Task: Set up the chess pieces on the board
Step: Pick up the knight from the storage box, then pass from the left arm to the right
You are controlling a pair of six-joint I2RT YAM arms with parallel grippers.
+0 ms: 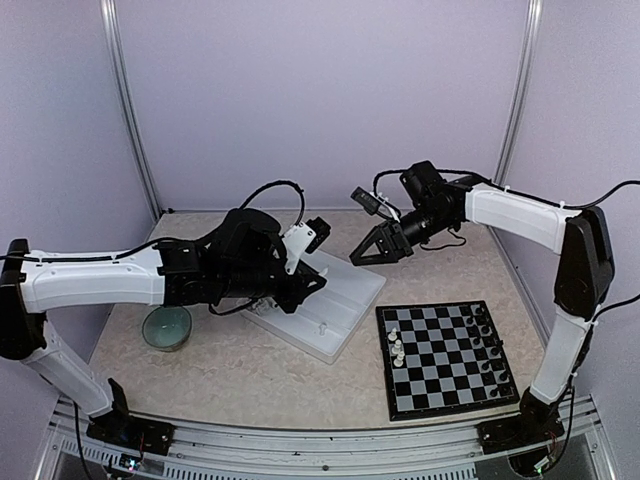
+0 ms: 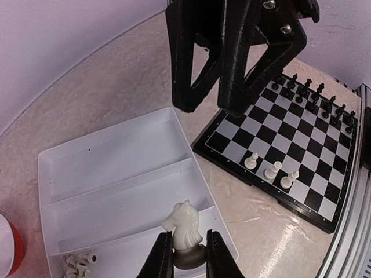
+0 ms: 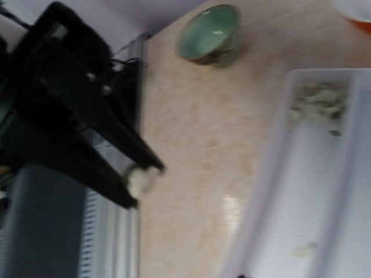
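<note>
Above the tray (image 2: 116, 156) | left gripper (image 2: 188, 255) clenches white knight (image 2: 184, 223) by its base | right gripper (image 1: 372, 257) at 1 o'clock, its grasp I cannot tell | board (image 1: 445, 360) at 4 o'clock | risk: crossing arms may collide; low-held knight may tilt, slip.

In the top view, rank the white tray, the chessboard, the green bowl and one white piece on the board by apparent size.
1. Chessboard and white tray: they look about alike, and the left arm hides part of the tray, so no ranking.
2. Green bowl.
3. White piece, by far the smallest.
</note>
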